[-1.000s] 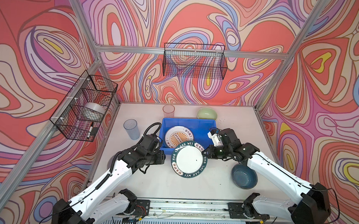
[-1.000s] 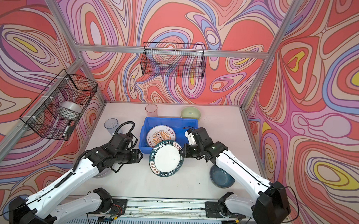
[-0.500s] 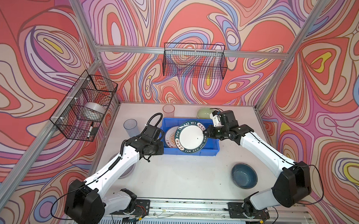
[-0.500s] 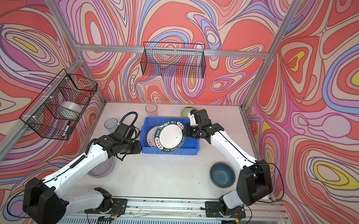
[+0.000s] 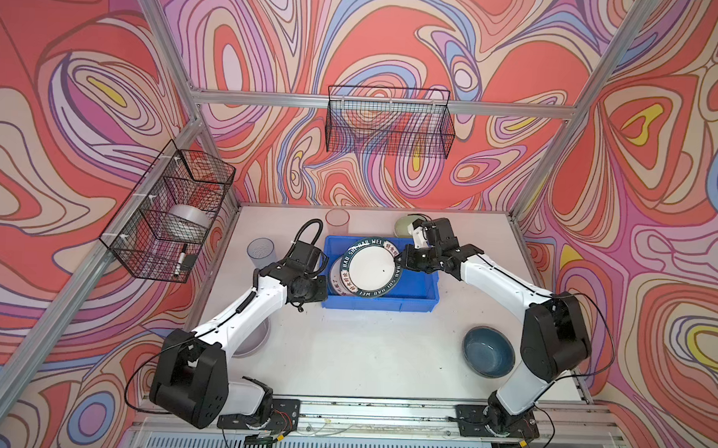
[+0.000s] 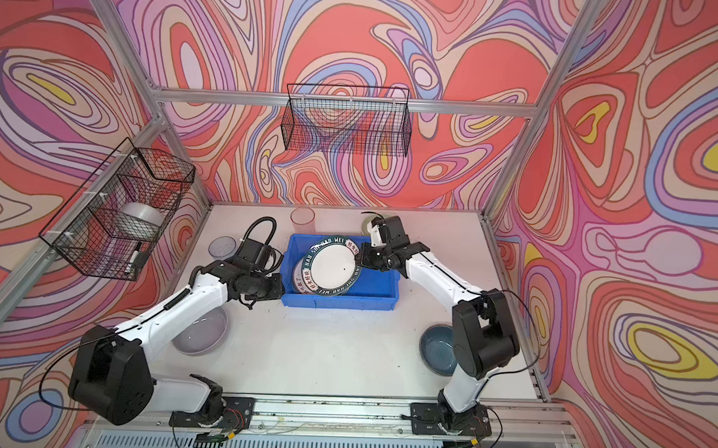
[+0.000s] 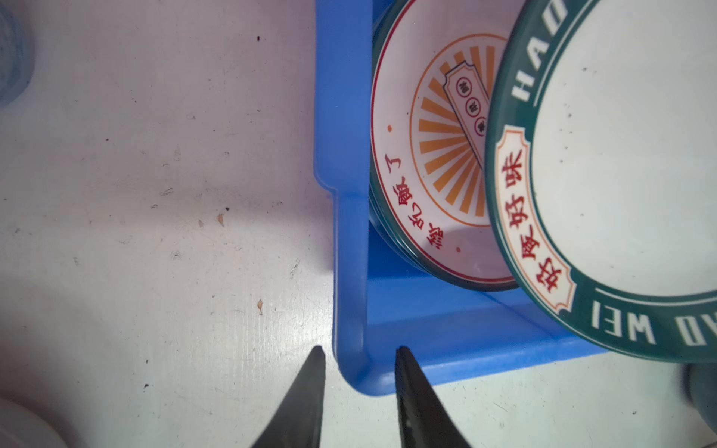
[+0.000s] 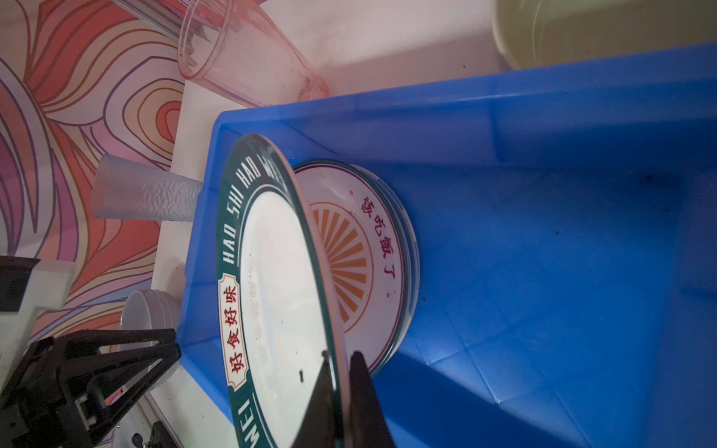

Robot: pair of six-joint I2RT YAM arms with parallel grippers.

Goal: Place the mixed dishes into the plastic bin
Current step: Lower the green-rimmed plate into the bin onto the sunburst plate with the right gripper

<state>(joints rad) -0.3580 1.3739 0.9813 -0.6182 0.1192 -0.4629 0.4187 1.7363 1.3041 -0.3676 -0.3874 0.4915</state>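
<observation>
Left wrist view is showing the left gripper [image 7: 359, 351] narrowing. It is no longer waiting over the table; its jaws are now straddling the near corner of the plastic bin [image 7: 341, 116] without yet pinching it, probably to steady it. Rightward, the lettered plate [image 5: 371, 271] is now hanging tilted over the bin instead of the table, overlapping the orange-rayed plate [image 5: 335, 276] lying inside. The right gripper [image 8: 340, 353] is clamping its rim, so only lowering and release seem left. Whether the plates are touching is proving unreadable. The arms are hiding parts of the grey bowl [image 5: 258, 341] and the pale green bowl [image 5: 402, 226].
</observation>
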